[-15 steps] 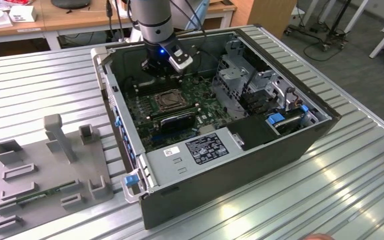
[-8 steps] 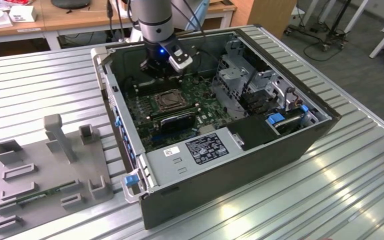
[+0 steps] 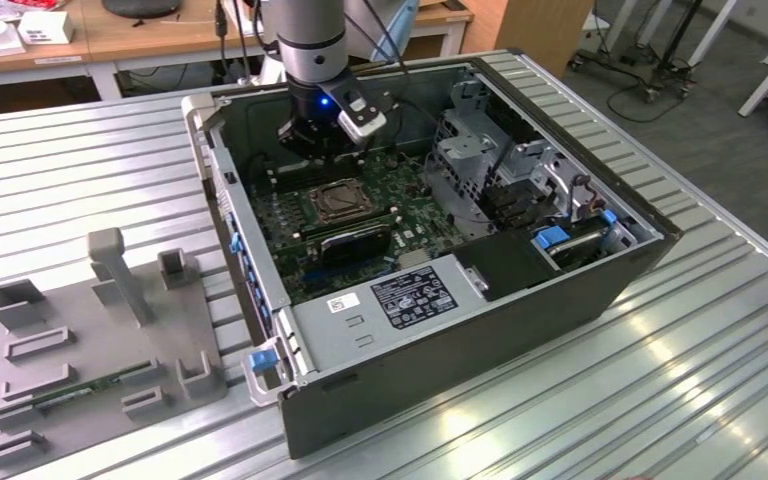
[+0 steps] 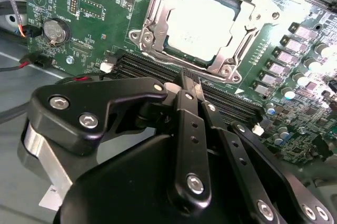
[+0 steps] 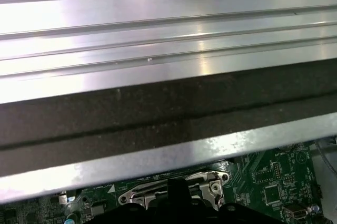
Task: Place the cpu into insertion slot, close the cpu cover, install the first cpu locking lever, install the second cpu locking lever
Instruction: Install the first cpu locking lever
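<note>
The cpu (image 4: 202,21) lies pale and silvery in the insertion slot (image 3: 337,200) on the green motherboard (image 4: 89,2). The cpu cover (image 4: 156,13), a silvery frame, lies flat around the chip's face. My gripper (image 4: 189,79) hovers just beside the slot, over the black memory slots, with its black fingers (image 4: 184,108) pressed together and nothing between them. In the exterior view the gripper (image 3: 320,150) hangs inside the open computer case, slightly behind the slot. In the first wrist view the slot's metal rim (image 5: 210,184) shows just past the fingertips.
Long black memory slots (image 4: 152,68) run along the slot's near side, and a coin battery (image 4: 55,30) sits further off. The case wall (image 5: 158,113) and a drive cage (image 3: 491,160) hem in the board. A grey fixture (image 3: 91,340) stands on the ribbed metal table.
</note>
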You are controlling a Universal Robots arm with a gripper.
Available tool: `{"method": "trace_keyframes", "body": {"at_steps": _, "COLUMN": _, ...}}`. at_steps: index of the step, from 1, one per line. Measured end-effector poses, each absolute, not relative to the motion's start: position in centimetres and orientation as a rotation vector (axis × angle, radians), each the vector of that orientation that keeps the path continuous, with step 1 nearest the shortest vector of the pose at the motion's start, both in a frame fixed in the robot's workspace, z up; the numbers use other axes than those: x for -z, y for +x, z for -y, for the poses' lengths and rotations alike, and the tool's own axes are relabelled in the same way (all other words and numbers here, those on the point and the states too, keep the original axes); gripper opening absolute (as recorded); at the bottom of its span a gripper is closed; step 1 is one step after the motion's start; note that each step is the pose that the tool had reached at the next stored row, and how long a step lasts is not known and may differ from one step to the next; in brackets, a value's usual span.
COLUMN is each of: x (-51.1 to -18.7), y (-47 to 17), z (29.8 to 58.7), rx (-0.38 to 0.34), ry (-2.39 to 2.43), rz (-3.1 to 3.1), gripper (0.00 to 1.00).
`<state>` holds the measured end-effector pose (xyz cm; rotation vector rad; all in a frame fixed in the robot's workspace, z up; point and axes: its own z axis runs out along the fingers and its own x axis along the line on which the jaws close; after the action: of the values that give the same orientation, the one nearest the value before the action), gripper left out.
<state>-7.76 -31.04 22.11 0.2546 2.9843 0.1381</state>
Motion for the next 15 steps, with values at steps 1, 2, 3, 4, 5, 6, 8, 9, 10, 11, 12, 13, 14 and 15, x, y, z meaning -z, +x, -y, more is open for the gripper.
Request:
{"method": "trace_keyframes", "body": {"at_steps": 1, "x": -22.11, "y": -7.76, "z": 31.04, "rx": -0.138, "ry": 0.254, "rz": -2.984, "gripper": 0.11}}
{"method": "trace_keyframes", "body": {"at_steps": 2, "x": -22.11, "y": -7.76, "z": 31.04, "rx": -0.138, "ry": 0.248, "rz": -2.985, "gripper": 0.11}}
{"method": "trace_keyframes", "body": {"at_steps": 3, "x": -22.11, "y": -7.76, "z": 31.04, "rx": -0.137, "ry": 0.230, "rz": -2.988, "gripper": 0.11}}
{"method": "trace_keyframes", "body": {"at_steps": 4, "x": -22.10, "y": -7.76, "z": 31.03, "rx": -0.134, "ry": 0.210, "rz": -2.990, "gripper": 0.11}}
{"method": "trace_keyframes", "body": {"at_steps": 5, "x": -22.10, "y": -7.76, "z": 31.03, "rx": -0.128, "ry": 0.194, "rz": -2.994, "gripper": 0.11}}
{"method": "trace_keyframes", "body": {"at_steps": 6, "x": -22.10, "y": -7.76, "z": 31.04, "rx": -0.119, "ry": 0.178, "rz": -2.998, "gripper": 0.11}}
{"method": "trace_keyframes", "body": {"at_steps": 8, "x": -22.10, "y": -7.76, "z": 31.04, "rx": -0.102, "ry": 0.148, "rz": -3.007, "gripper": 0.11}}
{"method": "trace_keyframes", "body": {"at_steps": 9, "x": -22.10, "y": -7.76, "z": 31.04, "rx": -0.092, "ry": 0.136, "rz": -3.011, "gripper": 0.11}}
{"method": "trace_keyframes", "body": {"at_steps": 10, "x": -22.11, "y": -7.76, "z": 31.04, "rx": -0.082, "ry": 0.125, "rz": -3.017, "gripper": 0.11}}
{"method": "trace_keyframes", "body": {"at_steps": 11, "x": -22.11, "y": -7.75, "z": 31.04, "rx": -0.071, "ry": 0.117, "rz": -3.026, "gripper": 0.11}}
{"method": "trace_keyframes", "body": {"at_steps": 12, "x": -22.10, "y": -7.74, "z": 31.04, "rx": -0.061, "ry": 0.111, "rz": -3.035, "gripper": 0.11}}
{"method": "trace_keyframes", "body": {"at_steps": 13, "x": -22.10, "y": -7.73, "z": 31.03, "rx": -0.052, "ry": 0.105, "rz": -3.044, "gripper": 0.11}}
{"method": "trace_keyframes", "body": {"at_steps": 14, "x": -22.10, "y": -7.71, "z": 31.03, "rx": -0.044, "ry": 0.100, "rz": -3.053, "gripper": 0.11}}
{"method": "trace_keyframes", "body": {"at_steps": 15, "x": -22.10, "y": -7.68, "z": 31.04, "rx": -0.042, "ry": 0.097, "rz": -3.058, "gripper": 0.11}}
